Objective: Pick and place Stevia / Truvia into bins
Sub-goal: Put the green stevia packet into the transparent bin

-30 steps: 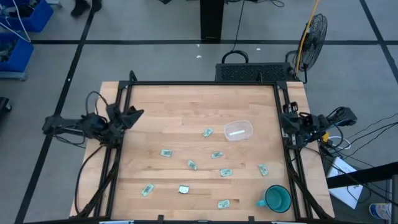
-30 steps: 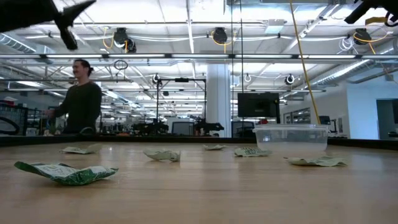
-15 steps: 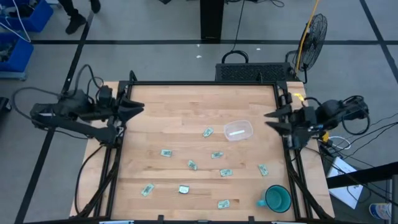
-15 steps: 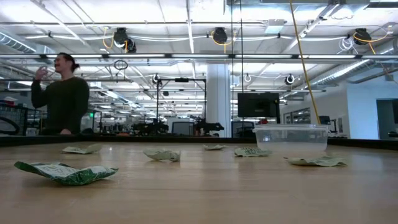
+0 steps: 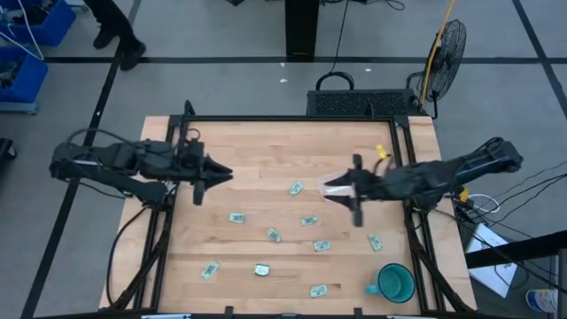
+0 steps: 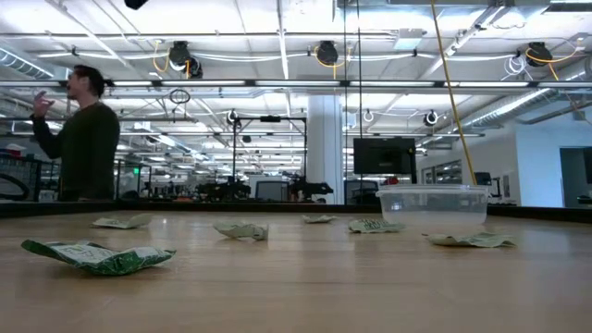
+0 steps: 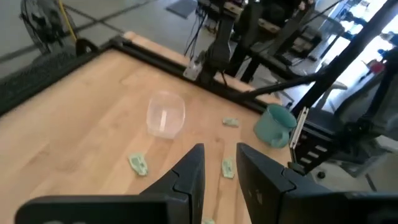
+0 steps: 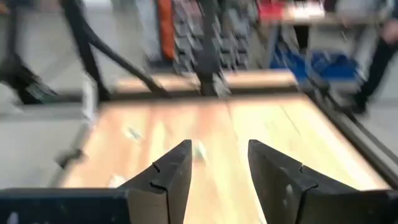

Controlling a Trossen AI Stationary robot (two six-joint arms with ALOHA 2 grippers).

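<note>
Sachets [image 5: 236,217] are lying scattered across the table's middle and near half, flat or slightly crumpled; one [image 5: 296,188] is sitting just beside the tub [image 5: 339,186], which is standing right of centre, with no sachet inside. Mug [image 5: 392,282] is occupying the near right corner. Left gripper [image 5: 205,175] is hovering near the left edge, fingers spread, holding nothing. Right gripper [image 5: 354,190] is hanging beside the tub, fingers spread, empty. Judgement: sachets are light, thin and limp, likely sliding on wood; pinching a raised crumpled edge is looking best.
</note>
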